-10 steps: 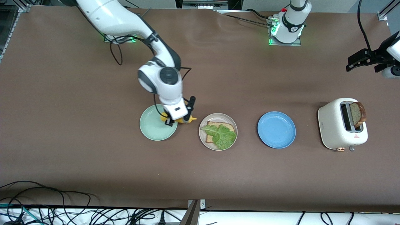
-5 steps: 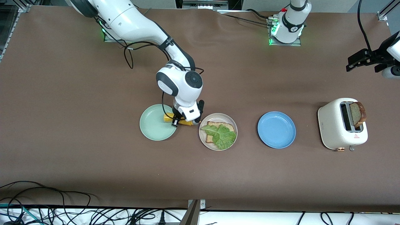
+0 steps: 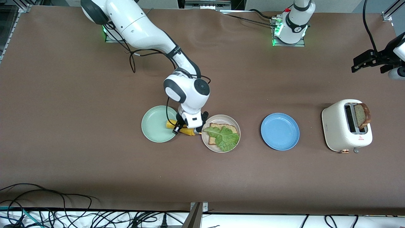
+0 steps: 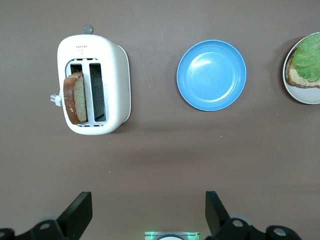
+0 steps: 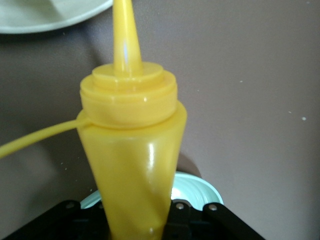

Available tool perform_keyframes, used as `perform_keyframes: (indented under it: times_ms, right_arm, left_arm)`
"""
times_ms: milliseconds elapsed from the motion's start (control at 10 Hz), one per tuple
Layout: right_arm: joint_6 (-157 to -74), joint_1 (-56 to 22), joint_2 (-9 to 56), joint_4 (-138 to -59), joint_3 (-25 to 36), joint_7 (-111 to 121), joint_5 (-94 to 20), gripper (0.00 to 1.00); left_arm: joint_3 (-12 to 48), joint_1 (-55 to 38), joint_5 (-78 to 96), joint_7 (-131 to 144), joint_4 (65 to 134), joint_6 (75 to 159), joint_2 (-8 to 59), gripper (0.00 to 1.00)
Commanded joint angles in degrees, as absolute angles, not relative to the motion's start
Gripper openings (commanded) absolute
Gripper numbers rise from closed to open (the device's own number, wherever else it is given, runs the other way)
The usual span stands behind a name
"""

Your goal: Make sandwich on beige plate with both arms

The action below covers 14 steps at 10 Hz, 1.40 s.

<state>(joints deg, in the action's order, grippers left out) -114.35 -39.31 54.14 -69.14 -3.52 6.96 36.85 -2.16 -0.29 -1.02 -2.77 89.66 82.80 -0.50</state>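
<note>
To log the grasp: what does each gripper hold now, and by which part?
Right gripper: yellow bottle, by its body below the cap. Left gripper: open, holding nothing.

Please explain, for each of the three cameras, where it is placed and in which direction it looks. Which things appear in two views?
Front view: high across the table, facing both arms; shows the right tool on the yellow bottle and the left tool waiting.
Left wrist view: looks down at the toaster and blue plate; its own open fingers show.
Right wrist view: looks along the bottle, black tool parts at its base.
Shared: the beige plate, toaster and blue plate in front and left wrist views; the bottle in front and right wrist views.
</note>
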Motion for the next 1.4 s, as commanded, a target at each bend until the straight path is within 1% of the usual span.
perform_keyframes:
  times_ms: [0, 400, 800, 900, 1000, 1100, 1200, 1300]
  right_arm:
    - [-108.03, -42.01, 55.02, -64.95, -3.42, 5.89, 44.00, 0.00]
    - [-107.58, -43.77, 55.46, -64.95, -3.43, 5.80, 46.84, 0.00]
    - [-107.58, -43.25, 55.28, -64.95, -3.43, 5.89, 46.58, 0.00]
    - [-107.67, -42.20, 54.41, -64.95, -3.43, 6.32, 45.97, 0.00]
    - [-107.75, -40.36, 52.40, -65.13, -3.51, 6.59, 43.36, 0.00]
    - [-107.93, -38.43, 49.95, -65.65, -3.43, 6.94, 38.37, 0.00]
    - [-108.02, -36.58, 46.96, -66.87, -3.34, 6.94, 33.97, 0.00]
    - [-108.28, -34.56, 42.93, -69.84, -3.34, 6.94, 30.88, 0.00]
  left_arm:
    - [-1.93, -0.18, -2.37, -2.55, 89.12, 82.79, -0.53, 1.00]
    - [-1.93, -0.18, -2.29, -2.55, 89.12, 82.79, -0.53, 1.00]
    - [-1.93, -0.26, -2.20, -2.55, 89.12, 82.79, -0.53, 1.00]
    - [-1.93, -0.26, -2.20, -2.55, 89.12, 82.79, -0.53, 1.00]
    - [-1.93, -0.18, -2.20, -2.55, 89.12, 82.79, -0.53, 1.00]
    - [-1.93, -0.18, -2.20, -2.55, 89.12, 82.79, -0.53, 1.00]
    - [-1.93, -0.26, -2.20, -2.55, 89.12, 82.79, -0.53, 1.00]
    - [-1.85, -0.26, -2.20, -2.55, 89.12, 82.79, -0.53, 1.00]
